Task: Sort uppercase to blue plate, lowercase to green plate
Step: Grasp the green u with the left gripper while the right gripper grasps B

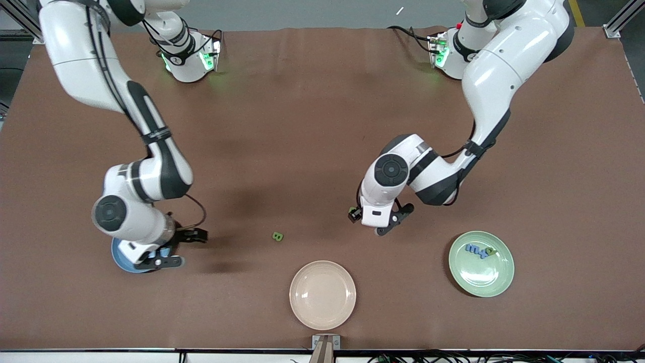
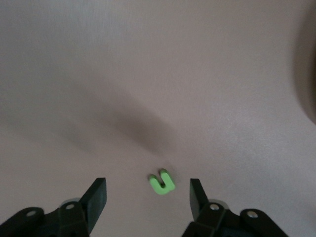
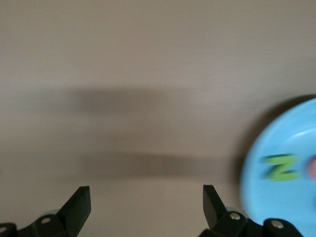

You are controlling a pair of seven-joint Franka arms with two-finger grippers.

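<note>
Left claw (image 2: 145, 197), open, straddles a green n (image 2: 162, 181) seen only from its wrist; right claw (image 3: 145, 205), open, beside the blue plate (image 3: 281, 207) holding a green Z (image 3: 280, 168).

Sky-blue plate (image 1: 121, 262), mint-green plate (image 1: 496, 282), cream plate (image 1: 322, 295), brown table (image 1: 302, 126)

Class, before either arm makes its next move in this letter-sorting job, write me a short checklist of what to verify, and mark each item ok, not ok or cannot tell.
1. left gripper open, with the green n on the table between its fingers: ok.
2. right gripper open and empty beside the blue plate: ok.
3. Green Z lying on the blue plate: ok.
4. Blue m on the green plate: ok.
5. Green B sorted: not ok, it lies on the table.
6. Cream plate free of letters: ok.
</note>
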